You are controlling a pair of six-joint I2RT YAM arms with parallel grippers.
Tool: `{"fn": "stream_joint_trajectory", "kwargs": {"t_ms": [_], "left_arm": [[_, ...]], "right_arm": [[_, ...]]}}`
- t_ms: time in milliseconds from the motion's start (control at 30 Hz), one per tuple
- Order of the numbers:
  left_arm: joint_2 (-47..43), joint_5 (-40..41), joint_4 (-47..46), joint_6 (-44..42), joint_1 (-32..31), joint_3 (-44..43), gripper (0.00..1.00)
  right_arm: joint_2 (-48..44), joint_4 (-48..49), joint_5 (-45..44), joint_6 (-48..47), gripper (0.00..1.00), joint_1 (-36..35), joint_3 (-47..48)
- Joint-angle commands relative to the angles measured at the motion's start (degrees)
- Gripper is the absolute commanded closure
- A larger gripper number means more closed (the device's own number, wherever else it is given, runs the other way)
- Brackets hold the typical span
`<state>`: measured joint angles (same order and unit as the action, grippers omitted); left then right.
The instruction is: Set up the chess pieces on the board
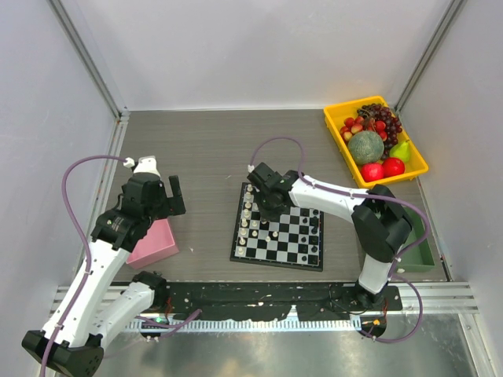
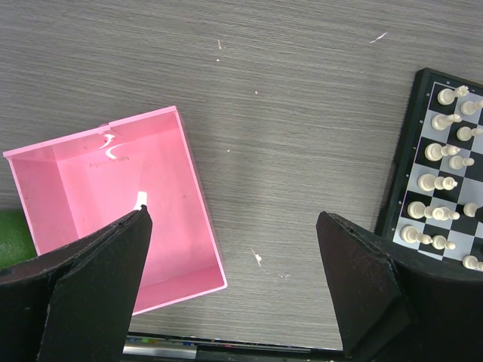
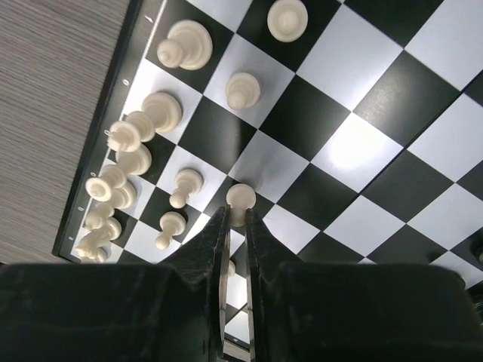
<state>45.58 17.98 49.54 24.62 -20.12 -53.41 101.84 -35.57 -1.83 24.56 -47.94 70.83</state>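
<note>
View from the right wrist, looking down on the board [image 3: 362,151]. The right gripper [image 3: 235,219] enters from the lower edge, its two dark fingers [image 3: 211,241] drawn together to a narrow slit and pinching the top of a white pawn [image 3: 241,196], whose base rests at the meeting of a white and a black square. Other white pieces [image 3: 121,177] crowd the two files beside the board's thin black border at left, several overlapping in this perspective; three more stand apart on squares toward the upper edge. A strip of grey wood-grain desk [image 3: 45,113] shows beyond the border.
</note>
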Motion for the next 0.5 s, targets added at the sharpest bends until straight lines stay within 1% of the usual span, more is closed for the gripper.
{"fn": "stream_joint_trajectory", "kwargs": {"t_ms": [0,467], "left_arm": [[-0.76,0.57,-1.82,-0.45,0.26,-0.12,0.01],[-1.11,1.8,-0.94,-0.8,0.26,-0.38,0.01]], "right_arm": [[-0.24,1.29,-0.81,0.05,0.86,-0.22,4.05],[4.5,2.09,-1.51,0.23,0.87,-0.22,7.75]]}}
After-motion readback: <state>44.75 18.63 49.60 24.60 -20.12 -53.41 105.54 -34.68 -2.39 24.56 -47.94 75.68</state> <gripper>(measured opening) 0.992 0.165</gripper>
